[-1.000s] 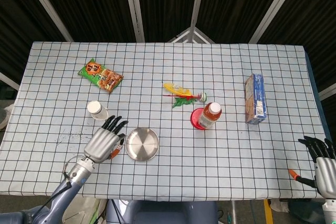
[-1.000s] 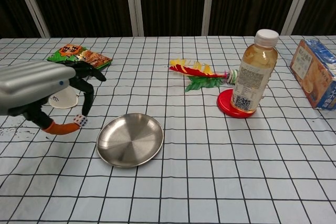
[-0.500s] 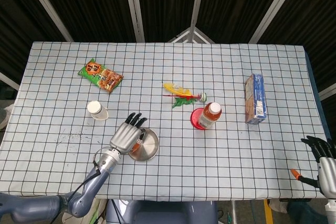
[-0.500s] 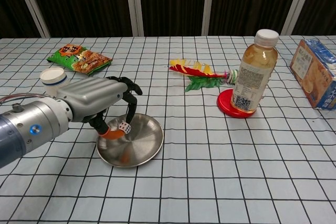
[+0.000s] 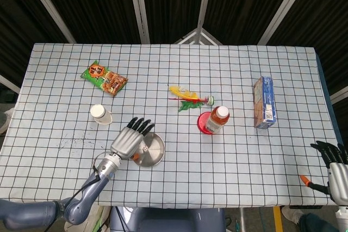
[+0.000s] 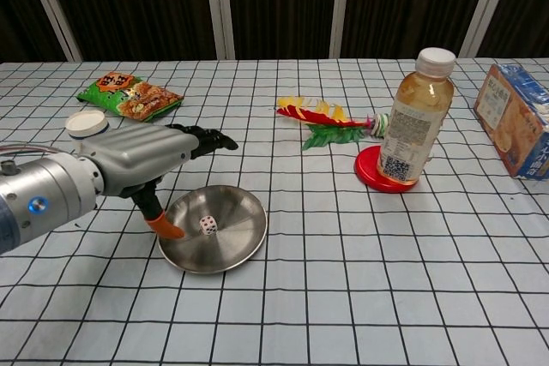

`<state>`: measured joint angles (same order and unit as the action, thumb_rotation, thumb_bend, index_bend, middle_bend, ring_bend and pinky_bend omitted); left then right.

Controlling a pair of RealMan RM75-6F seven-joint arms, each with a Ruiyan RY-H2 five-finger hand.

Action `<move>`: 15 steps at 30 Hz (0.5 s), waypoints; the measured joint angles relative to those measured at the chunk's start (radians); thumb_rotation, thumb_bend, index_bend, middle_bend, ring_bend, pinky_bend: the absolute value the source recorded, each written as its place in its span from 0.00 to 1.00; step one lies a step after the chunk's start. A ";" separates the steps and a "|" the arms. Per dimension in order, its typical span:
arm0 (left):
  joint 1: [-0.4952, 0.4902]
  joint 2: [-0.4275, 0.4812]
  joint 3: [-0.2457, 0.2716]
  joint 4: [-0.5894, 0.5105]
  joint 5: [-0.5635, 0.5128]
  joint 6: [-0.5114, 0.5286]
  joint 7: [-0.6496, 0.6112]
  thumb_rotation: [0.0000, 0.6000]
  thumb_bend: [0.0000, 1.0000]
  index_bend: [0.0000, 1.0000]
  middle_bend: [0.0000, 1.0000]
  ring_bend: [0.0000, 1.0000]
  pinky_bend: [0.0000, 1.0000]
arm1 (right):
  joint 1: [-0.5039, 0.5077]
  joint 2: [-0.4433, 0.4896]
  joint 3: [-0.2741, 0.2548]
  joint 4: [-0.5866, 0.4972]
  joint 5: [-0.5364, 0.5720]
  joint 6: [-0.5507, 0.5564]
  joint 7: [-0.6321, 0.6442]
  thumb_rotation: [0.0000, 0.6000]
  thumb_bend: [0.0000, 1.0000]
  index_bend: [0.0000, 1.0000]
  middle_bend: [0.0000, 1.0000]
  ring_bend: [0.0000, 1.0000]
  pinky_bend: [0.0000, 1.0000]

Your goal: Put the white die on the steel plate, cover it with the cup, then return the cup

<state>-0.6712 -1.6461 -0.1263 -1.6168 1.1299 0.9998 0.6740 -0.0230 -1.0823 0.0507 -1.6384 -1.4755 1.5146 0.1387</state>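
The white die [image 6: 208, 225] lies inside the steel plate [image 6: 236, 212], near its middle; in the head view the die [image 5: 145, 148] is a small speck on the plate [image 5: 154, 151]. My left hand [image 6: 146, 163] hovers over the plate's left rim with its fingers spread and holds nothing; the head view shows the left hand [image 5: 128, 142] there too. The white cup [image 6: 87, 125] stands upside down behind that hand, also seen as the cup [image 5: 99, 113] to the upper left of the plate. My right hand [image 5: 336, 172] hovers near the table's lower right corner, holding nothing, fingers apart.
A snack bag [image 5: 104, 77] lies far left. A feathered toy [image 5: 188, 99], a tea bottle [image 5: 218, 118] on a red coaster [image 6: 376, 174] and a blue box [image 5: 264, 102] sit to the right of the plate.
My left hand carried the die from the table onto the plate, then let it go. Its fingers have spread and drawn back left. The right hand stayed put.
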 measured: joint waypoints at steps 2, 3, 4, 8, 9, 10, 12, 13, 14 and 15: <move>0.006 0.018 0.001 -0.028 0.016 0.011 -0.024 1.00 0.10 0.06 0.01 0.00 0.06 | -0.001 0.000 0.000 0.000 0.001 0.002 -0.002 1.00 0.10 0.22 0.19 0.13 0.00; 0.013 0.033 0.000 -0.052 0.026 0.022 -0.042 1.00 0.11 0.06 0.02 0.00 0.07 | -0.001 0.000 0.001 -0.001 0.001 0.003 -0.003 1.00 0.10 0.22 0.19 0.13 0.00; 0.019 0.045 -0.001 -0.071 0.036 0.035 -0.056 1.00 0.12 0.05 0.02 0.00 0.07 | -0.002 0.001 0.001 -0.002 0.000 0.004 -0.003 1.00 0.10 0.22 0.19 0.13 0.00; 0.047 0.097 -0.006 -0.120 0.109 0.118 -0.093 1.00 0.12 0.06 0.00 0.00 0.06 | -0.003 0.002 -0.001 -0.007 -0.005 0.008 -0.006 1.00 0.10 0.22 0.19 0.13 0.00; 0.057 0.116 -0.010 -0.125 0.125 0.150 -0.093 1.00 0.12 0.06 0.00 0.00 0.06 | -0.004 0.003 -0.001 -0.009 -0.007 0.009 -0.007 1.00 0.10 0.22 0.19 0.13 0.00; 0.064 0.134 -0.014 -0.130 0.131 0.173 -0.087 1.00 0.12 0.07 0.00 0.00 0.06 | -0.004 0.003 -0.002 -0.011 -0.009 0.010 -0.008 1.00 0.10 0.22 0.19 0.13 0.00; 0.076 0.178 -0.027 -0.140 0.124 0.212 -0.058 1.00 0.12 0.08 0.00 0.00 0.06 | -0.004 0.005 -0.003 -0.018 -0.015 0.014 -0.011 1.00 0.10 0.22 0.19 0.13 0.00; 0.079 0.193 -0.034 -0.143 0.112 0.218 -0.042 1.00 0.12 0.10 0.00 0.00 0.06 | -0.005 0.006 -0.004 -0.021 -0.017 0.015 -0.012 1.00 0.10 0.22 0.19 0.13 0.00; 0.079 0.203 -0.040 -0.146 0.095 0.218 -0.026 1.00 0.12 0.10 0.00 0.00 0.06 | -0.005 0.006 -0.005 -0.023 -0.020 0.016 -0.015 1.00 0.10 0.22 0.19 0.13 0.00; 0.079 0.215 -0.050 -0.148 0.066 0.214 -0.009 1.00 0.12 0.10 0.00 0.00 0.06 | -0.005 0.006 -0.006 -0.024 -0.021 0.017 -0.016 1.00 0.10 0.22 0.19 0.13 0.00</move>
<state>-0.5925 -1.4315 -0.1763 -1.7645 1.1957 1.2138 0.6648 -0.0282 -1.0758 0.0452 -1.6620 -1.4966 1.5315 0.1224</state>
